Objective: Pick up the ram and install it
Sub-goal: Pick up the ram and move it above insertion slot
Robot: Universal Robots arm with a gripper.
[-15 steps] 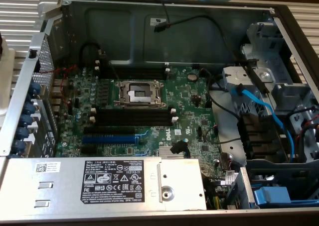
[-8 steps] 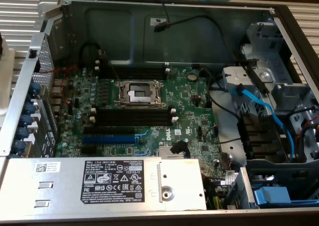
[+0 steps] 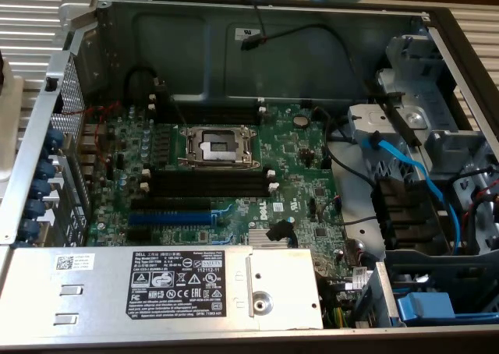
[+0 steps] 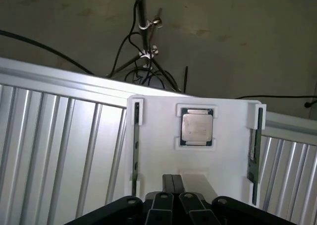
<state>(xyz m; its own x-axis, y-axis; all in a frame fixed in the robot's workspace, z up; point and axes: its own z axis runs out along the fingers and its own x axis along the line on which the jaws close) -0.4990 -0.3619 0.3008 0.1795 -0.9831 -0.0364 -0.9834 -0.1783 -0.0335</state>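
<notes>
An open grey metal computer case [image 3: 257, 50] holds a green motherboard [image 3: 312, 190]. Going from the exterior view's left: a short blue slot [image 3: 170, 216] at seven o'clock of the square silver processor socket [image 3: 218, 145], long black slots with white end clips [image 3: 207, 184] at six o'clock, a light-blue cable [image 3: 409, 171] at three. The black gripper [image 4: 174, 179] hangs near a white plastic holder [image 4: 228, 136] on the ribbed metal surface [image 4: 59, 145] — jaws pressed together. The ram [image 4: 253, 153], a thin dark-green memory stick, stands on edge in that holder; a square silver processor chip [image 4: 197, 127] sits between it and a second such stick [image 4: 135, 145].
</notes>
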